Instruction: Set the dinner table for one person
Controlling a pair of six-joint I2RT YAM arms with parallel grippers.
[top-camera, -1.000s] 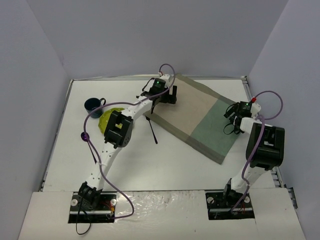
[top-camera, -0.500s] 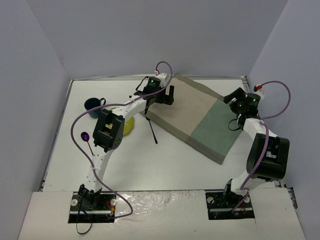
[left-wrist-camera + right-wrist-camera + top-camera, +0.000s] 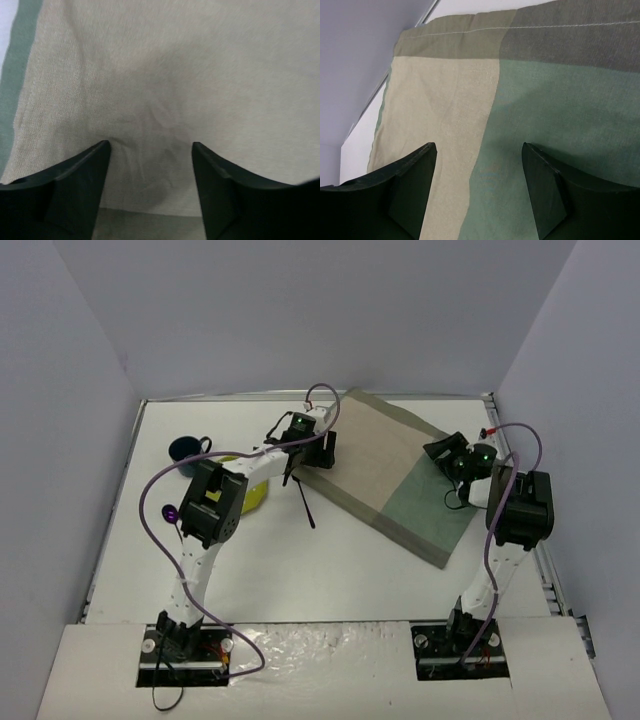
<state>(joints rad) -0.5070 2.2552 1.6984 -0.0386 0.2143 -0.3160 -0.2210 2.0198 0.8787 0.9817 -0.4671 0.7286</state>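
A beige-and-green placemat (image 3: pixel 390 475) lies at an angle on the white dinner table (image 3: pixel 330 570). My left gripper (image 3: pixel 326 451) is low over the mat's beige end near its left edge. In the left wrist view its jaws (image 3: pixel 149 146) stand open, with slightly wrinkled beige cloth (image 3: pixel 165 75) between them. My right gripper (image 3: pixel 440 452) is over the green end. Its jaws (image 3: pixel 478 145) are open too, straddling the line where beige meets green (image 3: pixel 487 125). Neither gripper holds anything.
A dark blue mug (image 3: pixel 186 450) stands at the far left. A yellow-green dish (image 3: pixel 256 493) lies near it, half hidden by the left arm. A thin black utensil (image 3: pixel 305 501) lies on the table by the mat's left edge. Grey walls enclose three sides.
The left gripper has come slightly nearer on the beige end. The right gripper swung out and then left onto the green part. Both pairs of jaws have narrowed.
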